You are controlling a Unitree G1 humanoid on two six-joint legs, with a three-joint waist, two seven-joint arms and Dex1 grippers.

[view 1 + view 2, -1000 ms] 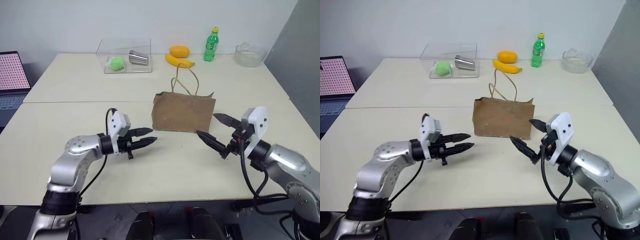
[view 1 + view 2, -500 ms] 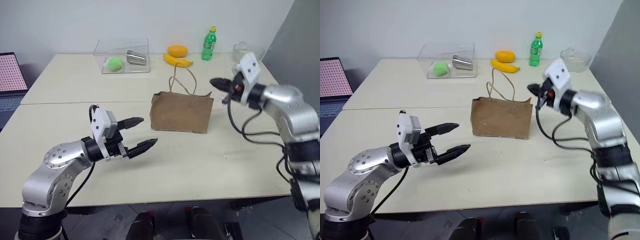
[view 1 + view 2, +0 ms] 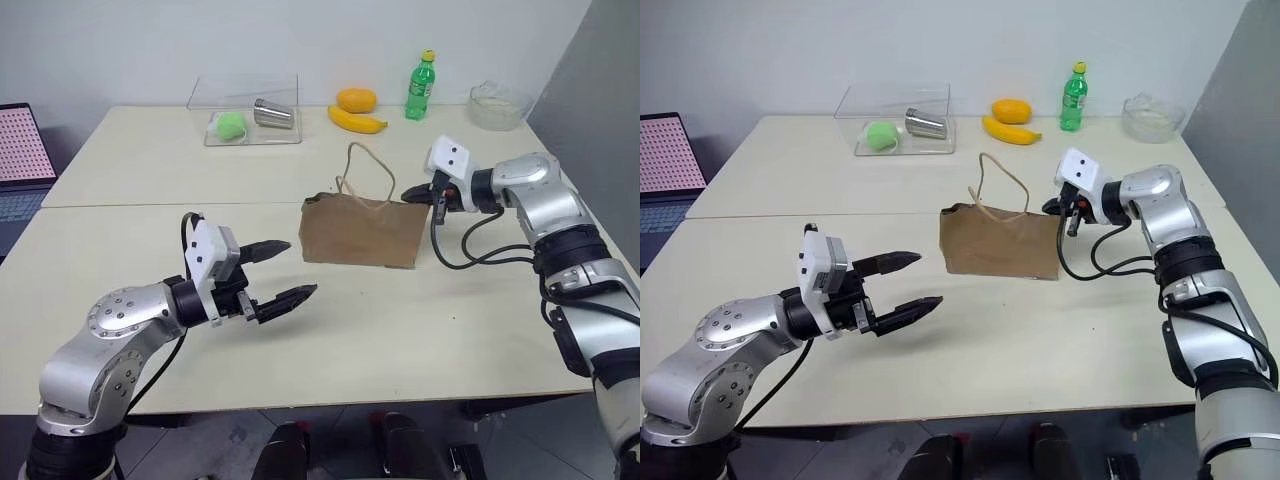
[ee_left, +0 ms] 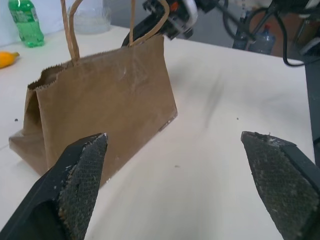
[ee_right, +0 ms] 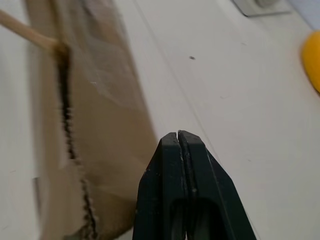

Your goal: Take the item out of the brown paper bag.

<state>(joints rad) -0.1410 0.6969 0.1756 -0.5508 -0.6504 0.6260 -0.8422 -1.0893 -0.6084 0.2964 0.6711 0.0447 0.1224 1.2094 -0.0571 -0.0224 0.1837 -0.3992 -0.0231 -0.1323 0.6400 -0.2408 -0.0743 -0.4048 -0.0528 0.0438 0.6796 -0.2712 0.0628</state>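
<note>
Tables (image 3: pixel 150 170) fill most of the room in front of me, two cream ones pushed together with a thin seam running left to right between them. A pale wall stands behind the far edge, and a grey wall closes in on the right. A laptop (image 3: pixel 20 150) sits past the left edge.

Along the far edge sit a clear plastic box (image 3: pixel 247 110) with a green ball (image 3: pixel 231 125) and a metal cup (image 3: pixel 272 114) inside, then an orange (image 3: pixel 357 100), a banana (image 3: pixel 357 121), a green bottle (image 3: pixel 421 87) and a glass bowl (image 3: pixel 497 106).

The brown paper bag (image 3: pixel 360 232) stands upright near the middle of the near table, its loop handles (image 3: pixel 362 170) sticking up. I cannot see the ketchup bottle, so I cannot tell where it is.

My left gripper (image 3: pixel 280 272) hangs over the near table, left of the bag and apart from it, with its two fingers (image 4: pixel 80 180) spread wide and nothing between them. My right gripper (image 3: pixel 412 196) is at the bag's top right corner, fingers pressed tight together; I cannot tell if it touches the paper.

There is lots of bare table near me and on the far left side. The right edge of the table is close to my right arm.
</note>
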